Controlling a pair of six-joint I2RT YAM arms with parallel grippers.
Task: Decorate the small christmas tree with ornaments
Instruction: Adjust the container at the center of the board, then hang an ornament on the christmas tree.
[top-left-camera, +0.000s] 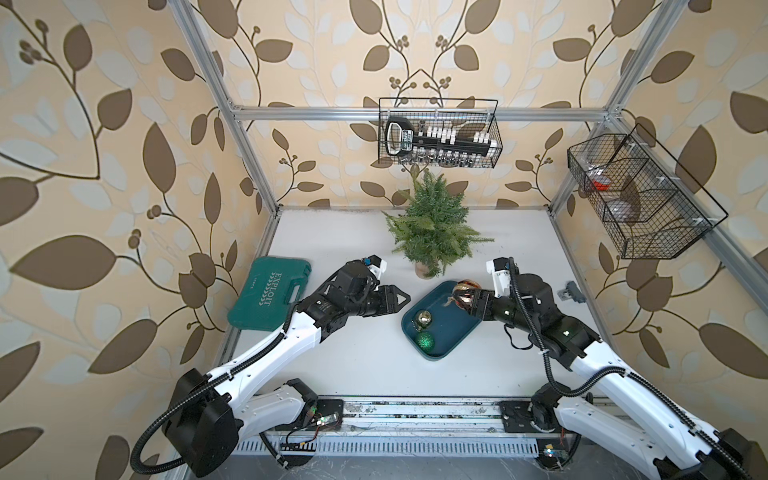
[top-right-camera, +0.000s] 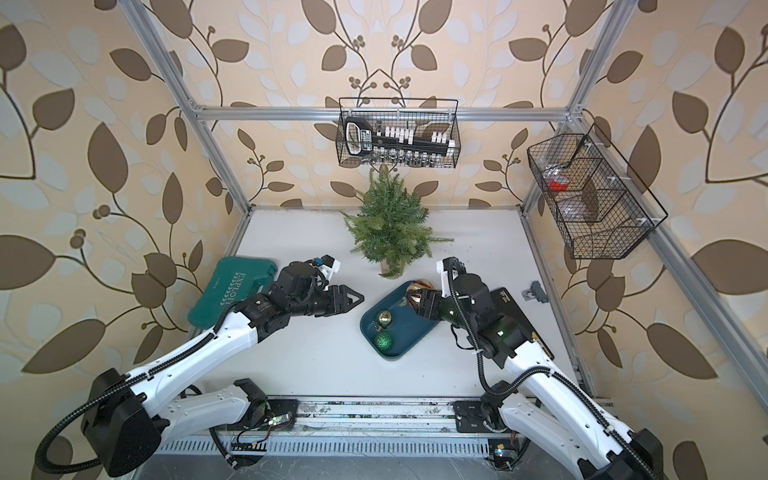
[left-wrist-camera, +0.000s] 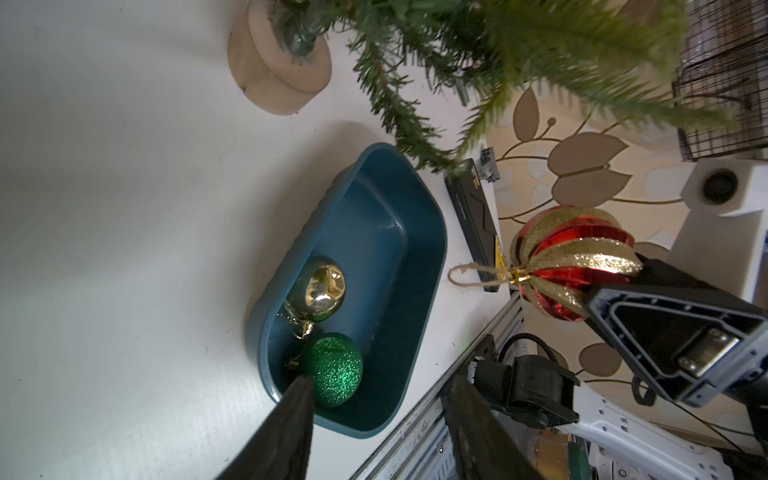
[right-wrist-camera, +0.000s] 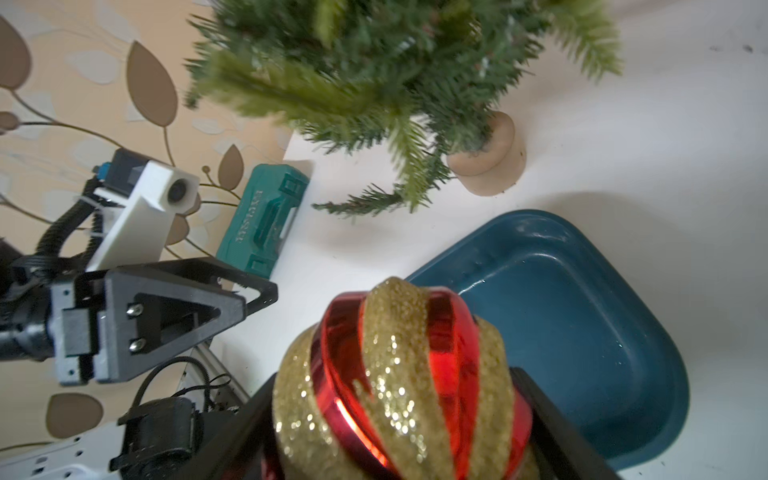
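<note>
The small christmas tree (top-left-camera: 432, 232) (top-right-camera: 388, 230) stands upright at the back middle of the table, and its tan base (left-wrist-camera: 282, 62) shows in the left wrist view. My right gripper (top-left-camera: 469, 301) (right-wrist-camera: 397, 382) is shut on the large red-and-gold ornament (top-left-camera: 467, 289) (left-wrist-camera: 573, 262) and holds it above the far end of the blue tray (top-left-camera: 453, 328). The ornament's string loop (left-wrist-camera: 465, 274) sticks out sideways. A gold bauble (top-left-camera: 424, 318) and a green glitter bauble (top-left-camera: 426, 341) lie in the tray. My left gripper (top-left-camera: 405, 299) (left-wrist-camera: 382, 380) is open and empty, just left of the tray.
A green tool case (top-left-camera: 270, 293) lies at the table's left edge. A black box (top-right-camera: 511, 316) sits under my right arm, with a small grey bracket (top-left-camera: 571, 291) beyond it. Wire baskets hang on the back wall (top-left-camera: 440, 133) and the right wall (top-left-camera: 636, 195).
</note>
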